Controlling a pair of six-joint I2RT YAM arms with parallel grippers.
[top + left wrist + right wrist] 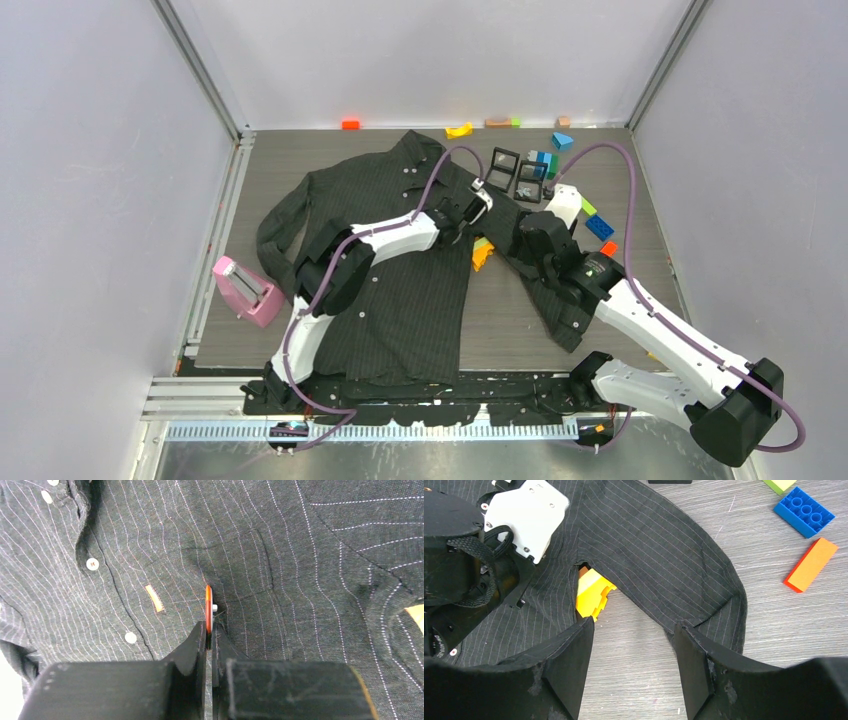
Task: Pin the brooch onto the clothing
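Grey wood-grain table (500,320), pale walls round it. Pinstriped shirt (400,290) lies flat centre-left, hem at the near edge, one sleeve out to the rt. Orange brooch (208,609), edge-on against the chest fabric, pinched in L gripper (209,642), jaws nearly closed. L arm stretched over shirt. R gripper (633,627) spread wide, holding nothing, above sleeve edge & yellow block (591,592); tabletop shows between sleeve & blue brick (804,512)

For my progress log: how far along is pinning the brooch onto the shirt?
Done: the thin orange brooch is gripped edge-on in the left gripper. In hand: it is held against the chest of the dark charcoal pinstriped shirt. Remaining: fastening and release; the right gripper is open above a sleeve.
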